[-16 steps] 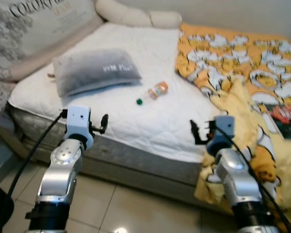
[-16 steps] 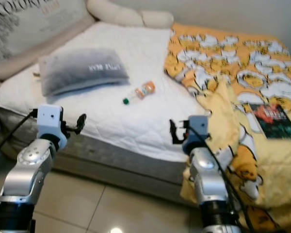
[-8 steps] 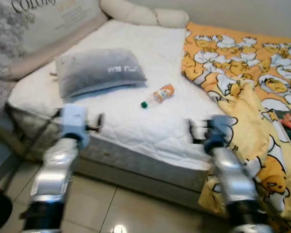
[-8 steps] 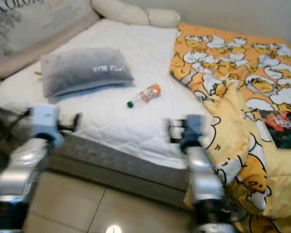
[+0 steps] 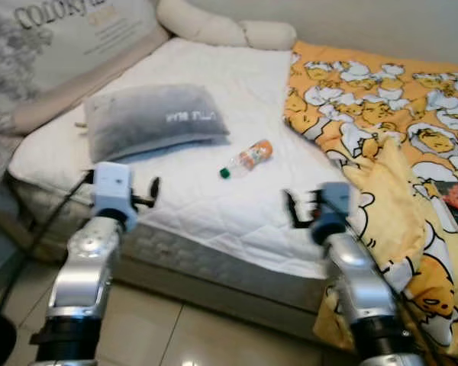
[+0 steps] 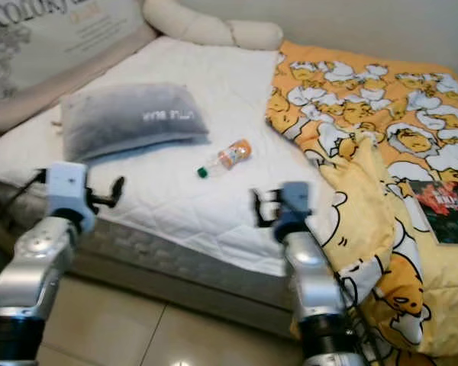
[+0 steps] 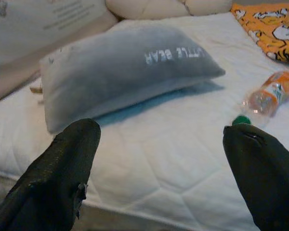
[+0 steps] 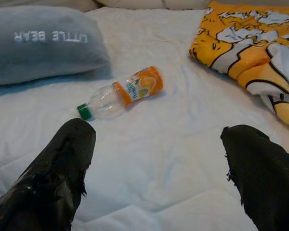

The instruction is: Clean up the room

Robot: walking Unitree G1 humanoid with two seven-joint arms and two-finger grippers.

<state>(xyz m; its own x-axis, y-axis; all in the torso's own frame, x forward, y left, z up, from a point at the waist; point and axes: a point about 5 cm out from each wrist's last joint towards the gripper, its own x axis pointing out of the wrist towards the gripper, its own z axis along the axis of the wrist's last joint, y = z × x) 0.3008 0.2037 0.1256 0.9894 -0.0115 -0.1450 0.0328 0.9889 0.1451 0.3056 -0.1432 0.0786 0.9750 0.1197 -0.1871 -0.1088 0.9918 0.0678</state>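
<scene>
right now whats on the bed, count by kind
pillows: 2, grey and cream
bottle: 1, lying on its side
blanket: 1, yellow
book: 1, on the blanket
total: 5

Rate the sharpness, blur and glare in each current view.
Left eye view: soft, the right end effector slightly smeared, glare on the floor tiles. Right eye view: similar softness; bottle readable. Left wrist view: pillow fairly crisp, near fingers blurred. Right wrist view: bottle label sharp, even light.
</scene>
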